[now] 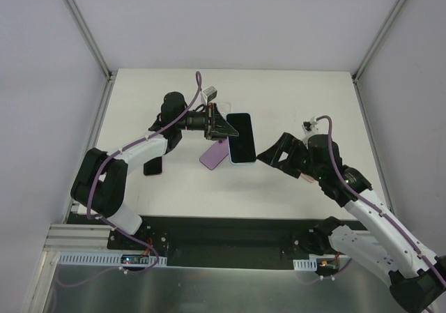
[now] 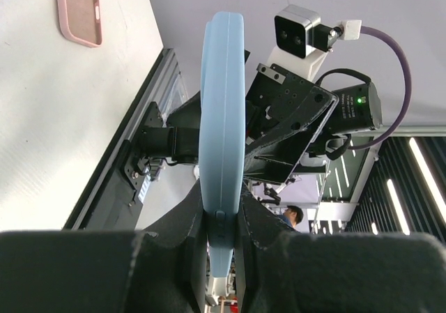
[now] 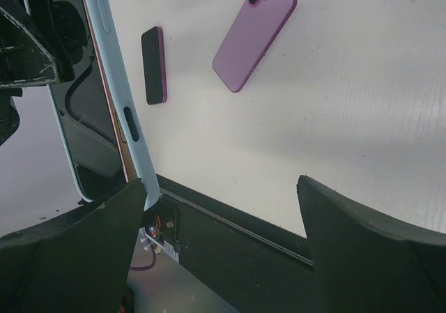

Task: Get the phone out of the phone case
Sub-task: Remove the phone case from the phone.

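The phone in its light blue case (image 1: 241,139) is held off the table lying flat, screen up. My left gripper (image 1: 220,123) is shut on it. In the left wrist view the case (image 2: 221,104) runs edge-on up from between my fingers (image 2: 221,219). My right gripper (image 1: 270,153) is open just right of the phone. In the right wrist view the cased phone (image 3: 115,111) is at the left with its dark screen partly in view. The right gripper (image 3: 221,212) is wide open, and its left finger (image 3: 83,236) is at the case's lower corner.
A purple phone (image 1: 214,155) lies face down on the table below the held phone and shows in the right wrist view (image 3: 254,34). A dark magenta phone (image 1: 153,165) lies to the left. A pink case (image 2: 78,10) lies on the table near the right arm.
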You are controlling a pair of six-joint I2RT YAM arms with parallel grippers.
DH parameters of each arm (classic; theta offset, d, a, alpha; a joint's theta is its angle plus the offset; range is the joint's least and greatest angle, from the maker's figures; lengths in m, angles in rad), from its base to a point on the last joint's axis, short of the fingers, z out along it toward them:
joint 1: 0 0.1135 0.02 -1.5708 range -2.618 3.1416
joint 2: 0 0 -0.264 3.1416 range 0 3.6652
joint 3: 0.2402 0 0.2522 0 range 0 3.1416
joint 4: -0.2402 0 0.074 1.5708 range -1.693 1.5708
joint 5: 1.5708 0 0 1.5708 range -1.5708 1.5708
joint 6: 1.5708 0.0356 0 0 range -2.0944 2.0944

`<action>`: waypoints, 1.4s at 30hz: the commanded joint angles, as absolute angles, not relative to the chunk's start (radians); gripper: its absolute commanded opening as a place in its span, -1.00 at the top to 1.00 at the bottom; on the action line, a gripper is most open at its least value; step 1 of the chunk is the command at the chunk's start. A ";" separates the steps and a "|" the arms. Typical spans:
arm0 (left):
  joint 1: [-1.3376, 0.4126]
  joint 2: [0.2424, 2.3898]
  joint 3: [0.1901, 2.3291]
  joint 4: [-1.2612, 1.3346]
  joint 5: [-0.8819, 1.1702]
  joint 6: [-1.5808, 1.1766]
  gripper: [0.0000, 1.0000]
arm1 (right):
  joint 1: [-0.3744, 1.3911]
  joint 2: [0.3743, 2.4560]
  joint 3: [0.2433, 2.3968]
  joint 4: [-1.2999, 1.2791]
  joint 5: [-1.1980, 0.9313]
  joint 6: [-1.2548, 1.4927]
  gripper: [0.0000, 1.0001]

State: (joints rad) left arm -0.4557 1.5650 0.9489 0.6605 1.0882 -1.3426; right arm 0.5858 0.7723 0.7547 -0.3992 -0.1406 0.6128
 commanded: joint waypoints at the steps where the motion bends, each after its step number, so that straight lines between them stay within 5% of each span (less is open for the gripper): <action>1: -0.453 1.549 0.980 0.773 1.117 -1.377 1.00 | 0.586 0.798 0.744 -0.334 -0.187 0.601 -0.85; 12: -0.453 1.597 0.942 1.058 1.118 -1.589 1.00 | 0.586 0.882 0.626 -0.031 -0.298 0.663 -0.85; 24: -0.456 1.603 0.911 1.063 1.103 -1.574 1.00 | 0.587 0.920 0.565 0.345 -0.413 0.791 -0.86; 42: -0.503 1.608 0.821 1.112 1.051 -1.562 1.00 | 0.606 1.031 0.724 0.460 -0.196 0.899 -0.61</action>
